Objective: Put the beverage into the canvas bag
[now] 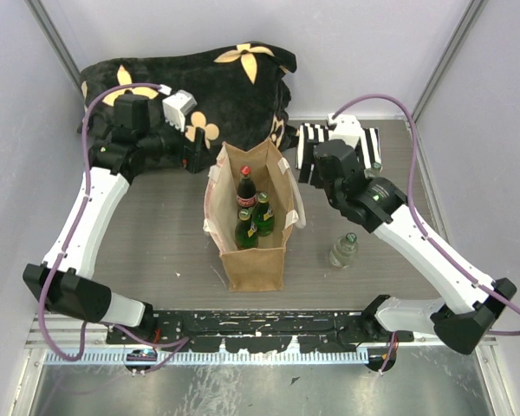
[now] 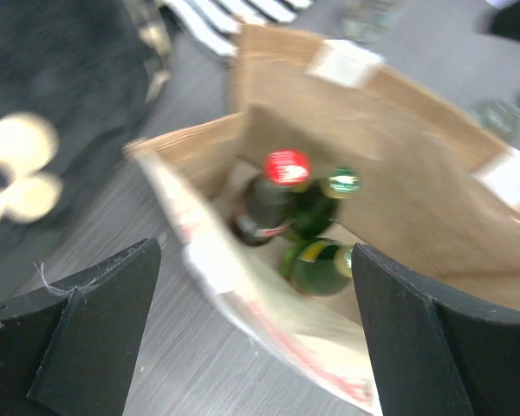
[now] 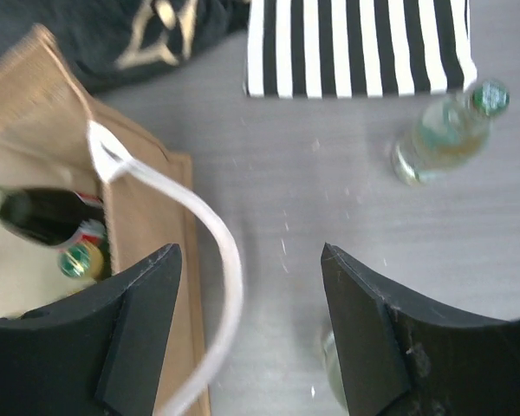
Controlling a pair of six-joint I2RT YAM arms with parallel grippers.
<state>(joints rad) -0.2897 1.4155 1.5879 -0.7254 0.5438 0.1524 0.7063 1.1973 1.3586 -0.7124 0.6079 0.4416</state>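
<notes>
The canvas bag (image 1: 253, 264) is stood upright at the middle of the worktop (image 1: 156, 234), with its mouth open. Three bottles are held upright inside it: a dark bottle with a red cap (image 1: 245, 192) at the rear, a green bottle (image 1: 263, 215) beside it, and a second green bottle (image 1: 245, 230) nearer the front. A cream strap handle (image 3: 221, 251) is draped over the bag's right side. A clear bottle with a green cap (image 1: 343, 251) is stood on the worktop to the right of the bag, apart from it.

The left pincer (image 2: 251, 251) is located at the bag's rear left corner, its fingers spread wide with nothing gripped. The right pincer (image 3: 247, 260) is located by the bag's rear right side, its fingers apart. The strap handle is seen through the gap between them, but contact cannot be determined.

A black flowered blanket (image 1: 217, 78) is laid at the rear left, and a black-and-white striped cloth (image 3: 355, 43) at the rear right
</notes>
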